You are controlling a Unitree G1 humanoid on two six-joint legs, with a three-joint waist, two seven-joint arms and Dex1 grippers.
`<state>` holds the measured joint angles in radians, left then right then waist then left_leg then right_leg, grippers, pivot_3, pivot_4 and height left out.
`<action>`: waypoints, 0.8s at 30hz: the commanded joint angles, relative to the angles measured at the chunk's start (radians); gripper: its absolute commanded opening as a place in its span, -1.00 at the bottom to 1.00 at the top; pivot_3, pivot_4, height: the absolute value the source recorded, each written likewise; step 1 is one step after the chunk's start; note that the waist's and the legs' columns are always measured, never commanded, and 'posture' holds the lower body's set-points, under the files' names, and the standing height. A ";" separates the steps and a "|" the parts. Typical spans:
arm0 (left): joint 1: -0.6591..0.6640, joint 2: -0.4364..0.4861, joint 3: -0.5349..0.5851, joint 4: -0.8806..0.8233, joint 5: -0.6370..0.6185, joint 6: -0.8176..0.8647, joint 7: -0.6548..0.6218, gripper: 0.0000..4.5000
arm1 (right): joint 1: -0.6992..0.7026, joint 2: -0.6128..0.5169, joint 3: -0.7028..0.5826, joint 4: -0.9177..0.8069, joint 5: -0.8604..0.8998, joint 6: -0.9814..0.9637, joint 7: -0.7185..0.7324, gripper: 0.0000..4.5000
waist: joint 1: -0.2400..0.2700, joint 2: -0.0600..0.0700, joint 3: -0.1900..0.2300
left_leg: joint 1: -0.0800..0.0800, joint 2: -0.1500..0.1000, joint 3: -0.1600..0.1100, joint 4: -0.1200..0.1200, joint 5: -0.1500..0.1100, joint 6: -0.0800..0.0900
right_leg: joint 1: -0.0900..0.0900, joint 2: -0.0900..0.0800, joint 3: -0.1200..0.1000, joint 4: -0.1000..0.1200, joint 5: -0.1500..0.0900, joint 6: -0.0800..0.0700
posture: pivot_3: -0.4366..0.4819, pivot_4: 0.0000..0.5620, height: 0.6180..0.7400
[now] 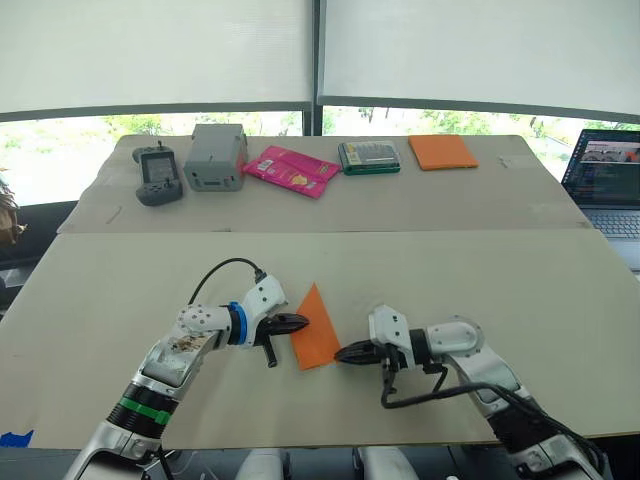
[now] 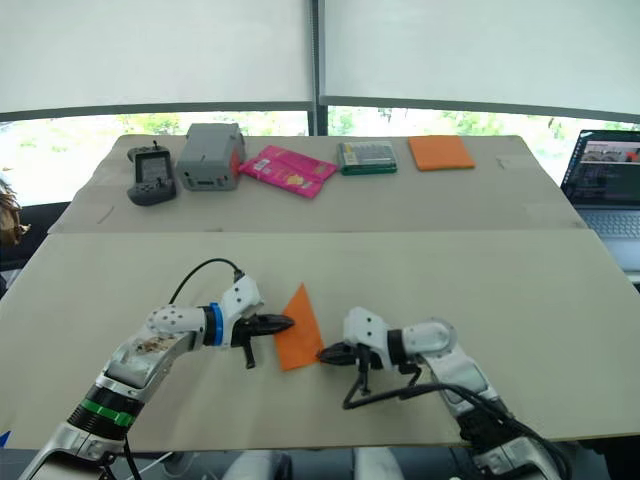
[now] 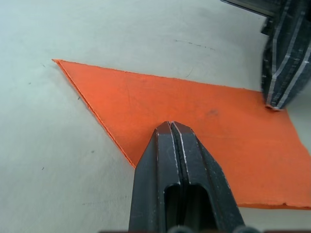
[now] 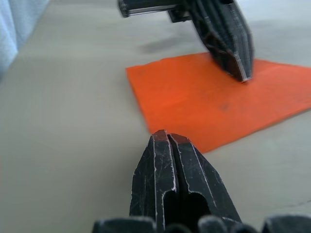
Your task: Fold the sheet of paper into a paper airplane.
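Paper [image 1: 315, 330]: folded to pointed wedge, flat on near table, between grippers. Left gripper [image 1: 298, 323], closed, presses its 9 o'clock edge; right gripper [image 1: 345, 354], closed, empty, at 4 o'clock. Wing folds apparently remain.

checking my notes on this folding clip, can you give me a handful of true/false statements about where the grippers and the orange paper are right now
1. The sheet of paper lies flat on the table in a folded, pointed shape. True.
2. The left gripper has its fingers wide open above the paper. False: its fingers are shut and its tip presses on the paper.
3. The right gripper is shut, with its tip by the paper's near right edge. True.
4. The paper is lifted off the table between both grippers. False: it rests on the table.
5. An orange pad lies at the far side of the table, near a laptop. True.
6. The pink packet lies on top of the paper. False: it is far back, beside a grey box.
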<state>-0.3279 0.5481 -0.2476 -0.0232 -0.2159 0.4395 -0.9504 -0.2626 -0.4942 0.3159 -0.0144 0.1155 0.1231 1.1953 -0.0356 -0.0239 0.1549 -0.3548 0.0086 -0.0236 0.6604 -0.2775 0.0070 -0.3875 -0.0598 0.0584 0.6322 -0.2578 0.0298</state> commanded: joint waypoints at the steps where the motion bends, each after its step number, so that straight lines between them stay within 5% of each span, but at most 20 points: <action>1: 0.010 0.014 -0.019 0.074 0.043 0.021 0.011 -1.00 | 0.039 -0.032 0.002 -0.042 0.025 0.087 -0.004 -0.98 | 0.001 0.000 0.000 | 0.000 0.000 0.000 0.000 0.000 0.000 | 0.000 0.000 0.000 0.000 0.000 0.000 | -0.05 -0.47 1.00; 10: -0.018 -0.015 0.001 0.094 0.013 0.028 0.010 -1.00 | -0.089 -0.021 -0.142 -0.188 0.205 0.303 -0.086 -0.98 | 0.008 0.000 0.002 | -0.001 -0.001 0.000 0.000 0.001 0.000 | -0.001 0.001 0.000 0.000 0.000 0.001 | -0.05 -0.47 1.00; 24: -0.064 -0.046 0.031 0.123 -0.003 0.031 0.029 -1.00 | -0.203 0.086 0.140 -0.026 -0.058 0.421 -0.265 -0.98 | 0.020 -0.001 0.002 | -0.017 -0.005 -0.001 0.003 0.003 -0.003 | -0.020 -0.001 0.001 0.009 0.001 0.001 | -0.05 -0.47 1.00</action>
<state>-0.3942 0.5047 -0.2173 0.0587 -0.2413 0.4546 -0.9497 -0.4609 -0.4143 0.4252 -0.0654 0.0914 0.4924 0.9576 -0.0158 -0.0245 0.1568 -0.3709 0.0040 -0.0247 0.6636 -0.2740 0.0045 -0.4066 -0.0605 0.0589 0.6416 -0.2569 0.0305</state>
